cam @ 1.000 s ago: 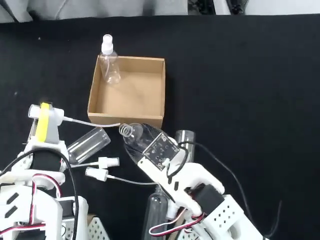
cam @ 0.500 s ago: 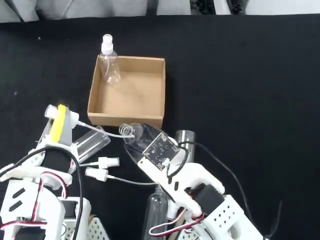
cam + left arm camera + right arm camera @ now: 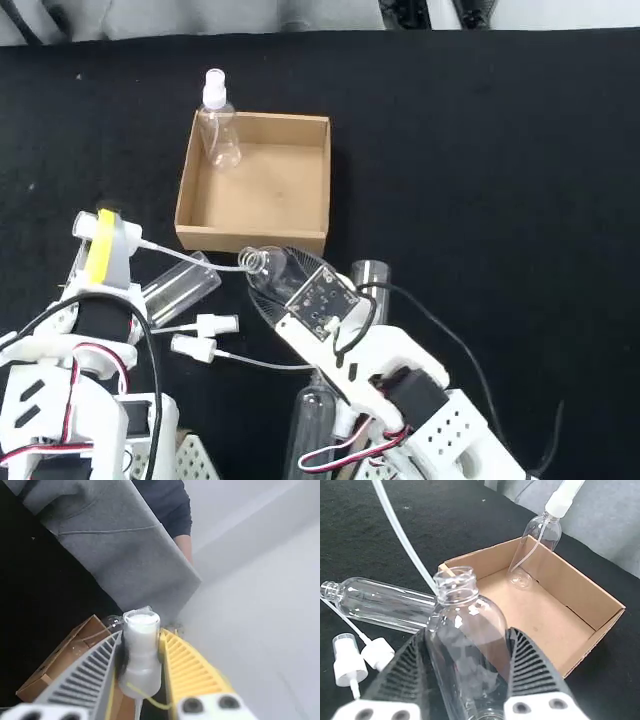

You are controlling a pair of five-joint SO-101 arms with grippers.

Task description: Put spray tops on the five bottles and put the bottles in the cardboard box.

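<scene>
I note the cardboard box (image 3: 252, 185), open, with one capped bottle (image 3: 217, 125) standing in its far-left corner. At its near wall the right gripper (image 3: 290, 285) clamps an open-necked clear bottle (image 3: 266, 270). Off its near-left corner, the left gripper (image 3: 140, 640) pinches a white spray top (image 3: 141, 652).

Five bottles (image 3: 180, 287), four tops (image 3: 215, 323) (one box (image 3: 250, 238))

Black table (image 3: 480, 150) — pale wall (image 3: 260, 580), seemingly, beyond.
</scene>
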